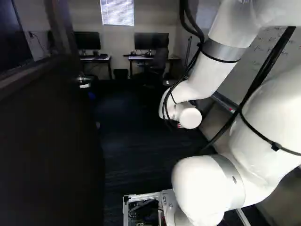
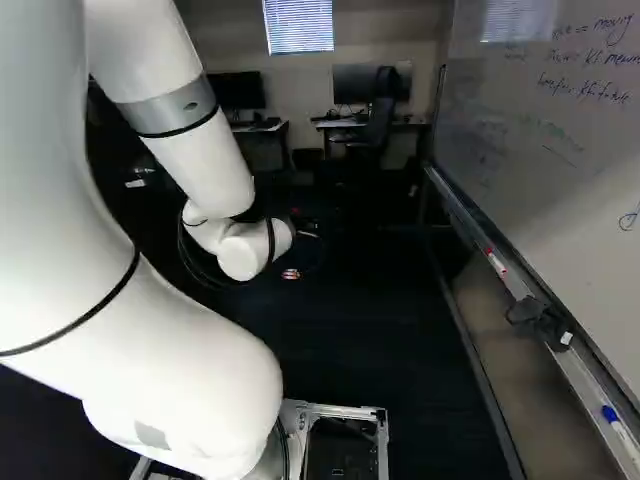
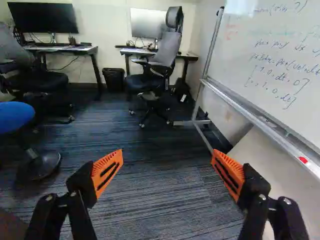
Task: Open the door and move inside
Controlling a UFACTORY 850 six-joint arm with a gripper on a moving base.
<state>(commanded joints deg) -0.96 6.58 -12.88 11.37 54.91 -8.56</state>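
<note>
The dark door (image 1: 51,141) stands open along the left of the left base view, with a small pale metal part, seemingly its handle (image 1: 84,81), near its far edge. Ahead of the arm, my gripper (image 2: 303,243) is partly hidden by the wrist in the right base view. In the wrist view the gripper (image 3: 167,154) has its orange pads wide apart, with nothing between them. Its fingers point into the room, past the door, and touch nothing.
A whiteboard (image 2: 540,150) with a marker tray runs along the right side. Desks with monitors (image 3: 42,17), an office chair (image 3: 160,55) and a bin (image 3: 114,79) stand at the far wall. A blue stool (image 3: 16,117) is beyond the gripper's door side. Dark carpet (image 3: 150,200) lies between.
</note>
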